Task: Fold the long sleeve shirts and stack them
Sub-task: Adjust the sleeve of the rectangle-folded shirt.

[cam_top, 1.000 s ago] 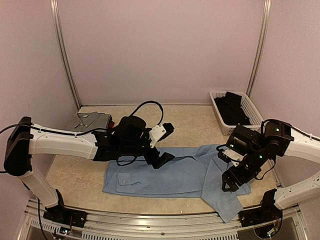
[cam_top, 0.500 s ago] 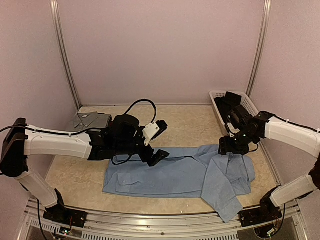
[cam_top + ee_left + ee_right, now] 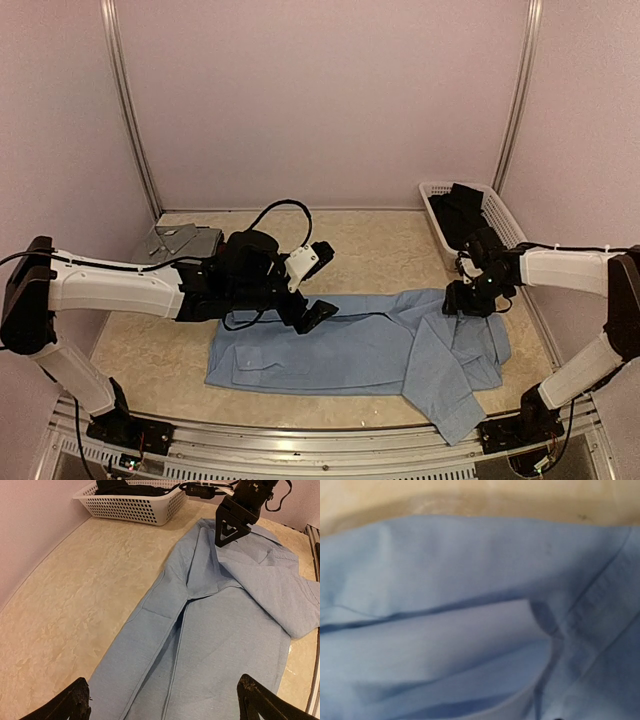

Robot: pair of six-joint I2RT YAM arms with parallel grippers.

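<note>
A large light blue long sleeve shirt (image 3: 350,348) lies spread across the table, with one sleeve folded over its right part (image 3: 445,375). My left gripper (image 3: 318,312) hovers over the shirt's far edge near the middle. It is open and nothing sits between its fingertips (image 3: 75,707); blue cloth (image 3: 215,630) fills the space below them. My right gripper (image 3: 462,300) is down on the shirt's far right part near the collar, and the left wrist view shows it (image 3: 231,530) touching the cloth. The right wrist view holds blue folds (image 3: 470,630) and a strip of tan table top, with its fingers hidden.
A white mesh basket (image 3: 507,222) with dark clothes (image 3: 468,212) stands at the back right, close to my right arm. It also shows in the left wrist view (image 3: 130,507). A grey folded item (image 3: 180,241) with a red bit beside it lies at the back left.
My right arm has swung from above the folded sleeve near the front to the shirt's far right part and come down onto the cloth. My left gripper shifted slightly left.
</note>
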